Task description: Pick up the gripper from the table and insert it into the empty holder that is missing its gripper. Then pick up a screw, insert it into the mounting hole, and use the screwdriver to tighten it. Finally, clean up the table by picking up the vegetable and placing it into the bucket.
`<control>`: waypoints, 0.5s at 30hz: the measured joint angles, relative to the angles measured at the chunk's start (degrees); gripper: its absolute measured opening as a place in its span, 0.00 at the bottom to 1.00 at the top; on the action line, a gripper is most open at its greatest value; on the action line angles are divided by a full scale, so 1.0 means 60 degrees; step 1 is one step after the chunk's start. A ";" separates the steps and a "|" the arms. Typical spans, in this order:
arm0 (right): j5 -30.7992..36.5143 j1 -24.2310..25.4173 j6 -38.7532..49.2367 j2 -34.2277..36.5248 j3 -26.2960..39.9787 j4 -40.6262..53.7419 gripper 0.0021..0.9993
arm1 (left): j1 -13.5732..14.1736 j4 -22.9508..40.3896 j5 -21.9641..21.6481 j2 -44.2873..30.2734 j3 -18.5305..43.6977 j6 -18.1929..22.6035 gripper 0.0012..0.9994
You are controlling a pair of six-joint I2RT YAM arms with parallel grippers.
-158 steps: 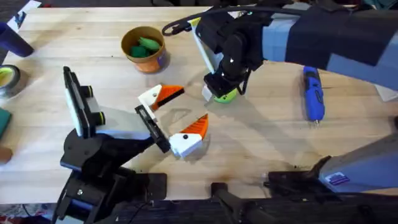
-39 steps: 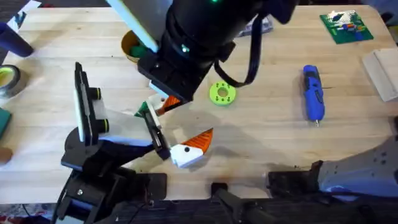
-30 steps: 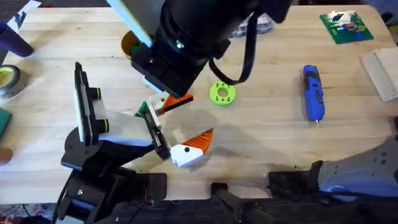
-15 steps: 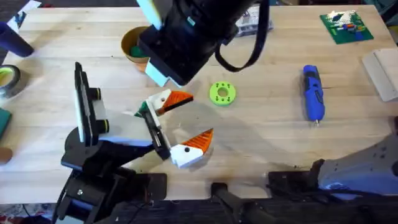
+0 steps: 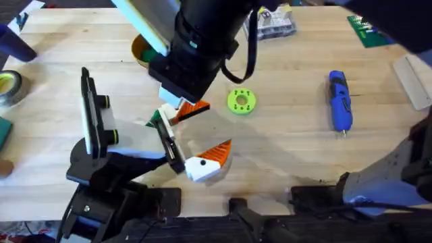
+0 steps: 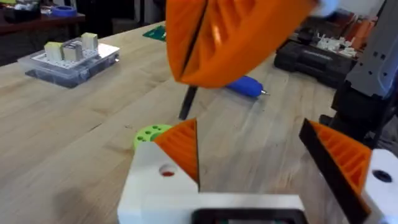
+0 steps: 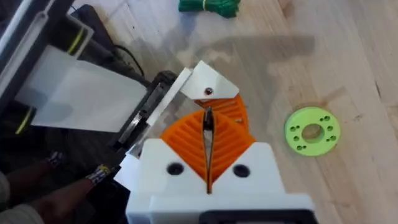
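Orange pads pinched together on a thin dark screw, the right gripper (image 7: 208,158) hovers over the gripper (image 5: 183,108) lying against the holder (image 5: 166,143) – insertion looks unfinished (left's pads (image 6: 186,149) parted, idle), so next: descend, put the screw in the mounting hole, open.

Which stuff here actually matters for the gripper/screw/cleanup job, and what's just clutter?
Job items:
gripper
holder
screwdriver
bucket
green vegetable
green disc

Just lying about:
clear parts box
circuit board
tape roll
blue cup
wooden block
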State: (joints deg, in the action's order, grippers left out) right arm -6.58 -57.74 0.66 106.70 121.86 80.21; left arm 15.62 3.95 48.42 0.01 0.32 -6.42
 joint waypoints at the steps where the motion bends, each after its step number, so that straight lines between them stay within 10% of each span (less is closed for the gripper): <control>1: -0.0010 0.0000 0.0022 0.0036 0.0000 0.0001 0.00 | 0.0000 0.0000 0.0000 0.0000 0.0000 -0.0001 0.99; 15: -0.0061 0.0000 0.0147 0.0408 0.0000 -0.0048 0.00 | 0.0000 0.0000 0.0000 0.0000 0.0000 0.0000 0.99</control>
State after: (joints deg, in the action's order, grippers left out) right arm -6.94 -57.74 1.54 109.14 121.86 79.93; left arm 15.62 3.95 48.42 0.01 0.32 -6.42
